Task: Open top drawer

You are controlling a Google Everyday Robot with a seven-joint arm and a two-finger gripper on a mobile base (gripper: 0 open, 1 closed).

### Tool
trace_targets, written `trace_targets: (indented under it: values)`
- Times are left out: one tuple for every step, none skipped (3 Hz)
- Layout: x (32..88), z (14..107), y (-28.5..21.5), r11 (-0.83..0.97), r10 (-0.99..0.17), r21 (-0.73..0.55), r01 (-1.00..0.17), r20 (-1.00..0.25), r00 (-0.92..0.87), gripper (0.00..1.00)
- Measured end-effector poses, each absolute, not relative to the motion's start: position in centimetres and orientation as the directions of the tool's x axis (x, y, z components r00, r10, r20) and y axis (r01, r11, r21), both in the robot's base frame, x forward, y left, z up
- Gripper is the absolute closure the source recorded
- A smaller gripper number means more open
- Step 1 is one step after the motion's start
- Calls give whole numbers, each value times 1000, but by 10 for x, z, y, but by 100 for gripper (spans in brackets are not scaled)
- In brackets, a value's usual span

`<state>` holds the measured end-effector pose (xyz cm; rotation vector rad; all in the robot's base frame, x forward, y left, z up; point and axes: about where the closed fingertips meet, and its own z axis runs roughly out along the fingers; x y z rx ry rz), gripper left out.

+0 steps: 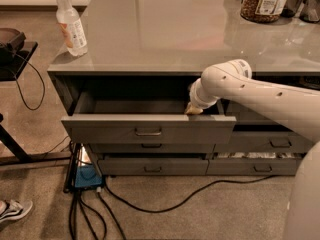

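Top drawer [100, 130]: sitting pulled out, dark grey flat front carrying one small central bar handle [148, 132].
Gripper [194, 110]: dipping just behind the front's top edge; open or closed, cannot tell.

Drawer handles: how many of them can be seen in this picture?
5 handles: one on the open top drawer, two below it, two at right. The arm may hide another. The gripper is inside the top drawer's right end.
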<state>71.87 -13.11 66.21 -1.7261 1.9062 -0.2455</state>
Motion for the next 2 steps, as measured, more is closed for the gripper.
trace_targets:
  values:
    - [719, 662, -131, 158, -962, -483, -861, -274, -23, 0]
    - [719, 662, -131, 158, -962, -483, -861, -274, -23, 0]
